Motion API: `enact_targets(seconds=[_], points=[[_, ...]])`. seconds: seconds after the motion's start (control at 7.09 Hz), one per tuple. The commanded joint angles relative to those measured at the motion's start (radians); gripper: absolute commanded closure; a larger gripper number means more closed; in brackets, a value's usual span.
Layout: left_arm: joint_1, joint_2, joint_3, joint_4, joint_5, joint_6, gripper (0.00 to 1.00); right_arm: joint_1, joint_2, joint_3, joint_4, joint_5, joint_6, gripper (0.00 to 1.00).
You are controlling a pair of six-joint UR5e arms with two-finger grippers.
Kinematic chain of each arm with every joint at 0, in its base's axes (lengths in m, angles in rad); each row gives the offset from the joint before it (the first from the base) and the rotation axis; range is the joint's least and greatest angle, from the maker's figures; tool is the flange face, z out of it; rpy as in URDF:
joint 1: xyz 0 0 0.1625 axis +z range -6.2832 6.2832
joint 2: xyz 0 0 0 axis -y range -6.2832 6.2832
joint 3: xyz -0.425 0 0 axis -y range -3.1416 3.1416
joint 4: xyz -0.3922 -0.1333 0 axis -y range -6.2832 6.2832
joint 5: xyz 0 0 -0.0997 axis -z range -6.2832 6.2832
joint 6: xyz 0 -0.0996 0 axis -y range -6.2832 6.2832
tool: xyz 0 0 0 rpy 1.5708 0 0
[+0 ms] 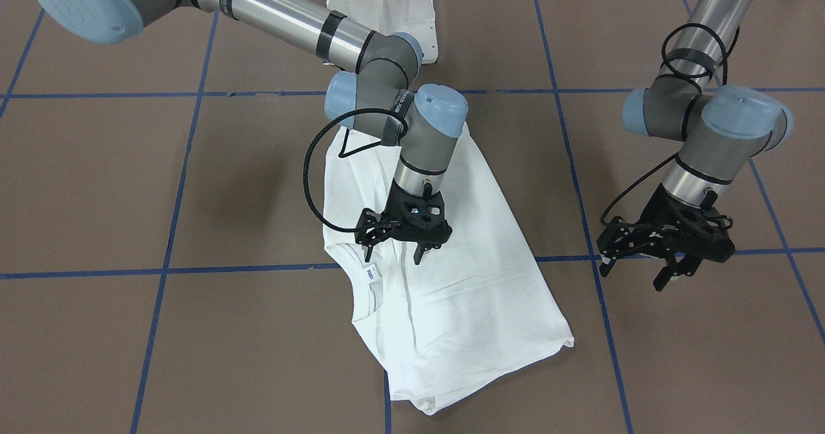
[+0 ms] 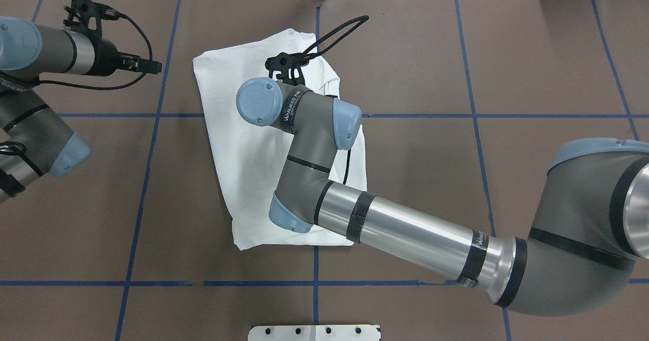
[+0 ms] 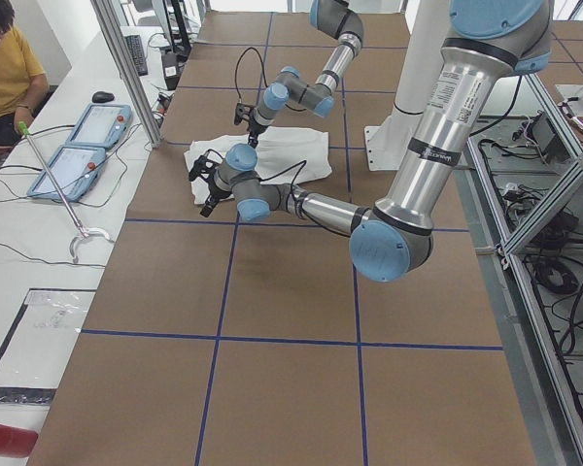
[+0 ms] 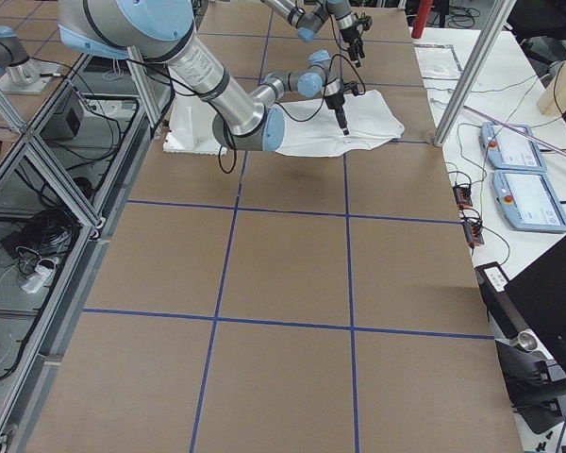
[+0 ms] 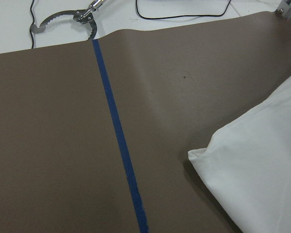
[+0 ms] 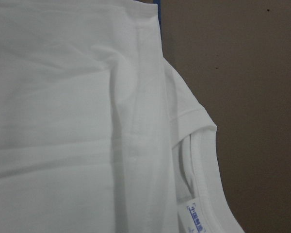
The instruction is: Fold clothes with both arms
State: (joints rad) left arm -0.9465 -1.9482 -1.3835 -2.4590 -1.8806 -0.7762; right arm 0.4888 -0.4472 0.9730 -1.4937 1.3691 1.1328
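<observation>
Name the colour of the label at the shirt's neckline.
The label on the shirt is white with blue print, clearest in the right wrist view.

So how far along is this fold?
Done: the shirt lies folded into a narrow panel, with no sleeves sticking out. In hand: the right end effector hovers open above it near the neckline label. The left end effector is open over the table alongside. Left: probably a crosswise fold.

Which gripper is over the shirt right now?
The right gripper, open just above the shirt near its neckline label. The left gripper, also open, hangs over the table, off to the shirt's side.
</observation>
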Motion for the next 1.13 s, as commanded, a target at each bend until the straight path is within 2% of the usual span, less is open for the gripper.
enact_targets(seconds=[0.0,0.28,0.42,0.56,0.71,0.85,0.99], points=[[0.000,0.000,0.000,0.000,0.000,0.000,0.00,-0.001,-0.001,0.004,-0.083,-0.008,-0.056,0.00],[0.000,0.000,0.000,0.000,0.000,0.000,0.00,0.004,-0.010,0.021,-0.173,-0.012,-0.131,0.00],[0.000,0.000,0.000,0.000,0.000,0.000,0.00,0.026,-0.030,0.074,-0.263,-0.013,-0.215,0.00],[0.000,0.000,0.001,0.000,0.000,0.000,0.00,0.055,-0.109,0.148,-0.279,-0.019,-0.288,0.00],[0.000,0.000,0.000,0.000,0.000,0.000,0.00,0.085,-0.175,0.198,-0.249,-0.034,-0.353,0.00],[0.000,0.000,-0.006,0.000,0.000,-0.002,0.00,0.108,-0.189,0.217,-0.162,-0.024,-0.363,0.00],[0.000,0.000,-0.031,0.003,-0.009,-0.005,0.00,0.120,-0.202,0.225,-0.014,0.058,-0.340,0.00]])
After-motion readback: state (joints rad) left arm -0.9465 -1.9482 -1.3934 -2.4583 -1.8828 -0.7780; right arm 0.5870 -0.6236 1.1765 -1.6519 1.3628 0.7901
